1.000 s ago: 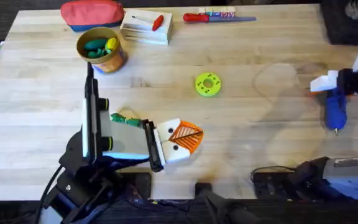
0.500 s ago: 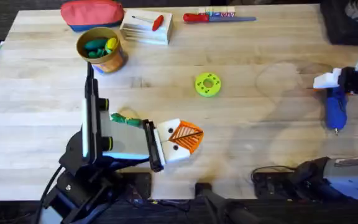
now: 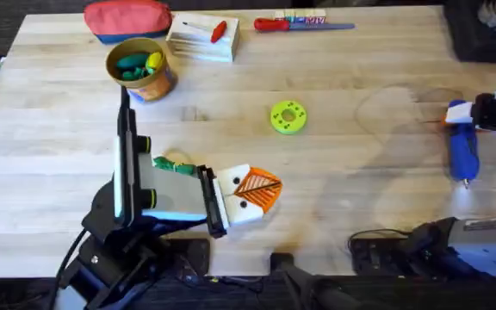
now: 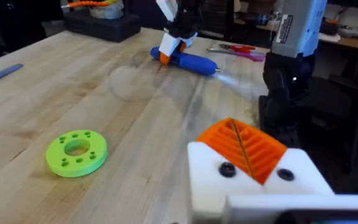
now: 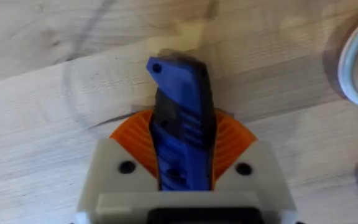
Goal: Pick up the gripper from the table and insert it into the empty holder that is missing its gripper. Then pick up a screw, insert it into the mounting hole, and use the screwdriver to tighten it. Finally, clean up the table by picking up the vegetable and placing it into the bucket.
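The right gripper [image 5: 182, 168] is clamped on the bright blue plastic powered screwdriver [image 3: 464, 152], near the right edge of the light wooden tabletop [image 3: 360, 207]; its orange ribbed pads [image 5: 229, 140] press on both sides of the thick body. The thin metal tip points toward the near edge of the tabletop.

The left gripper [image 3: 250, 195] rests near the middle of the near edge, with its two orange ribbed wedges together and nothing between them. Both wedges seem to sit in their white blocks, each with a dark screw [image 4: 227, 168] visible.

I judge that the step in hand is to bring the screwdriver to the mounting hole. To do it well, the body must stay firm in the pads, because the smooth plastic could turn in the grip, and the tip should arrive straight onto the screw head.

The small green leafy toy vegetable [image 3: 173, 166] lies beside the left arm. The short round yellow bucket [image 3: 141, 69] stands near the far left corner, already with green and yellow pieces inside.
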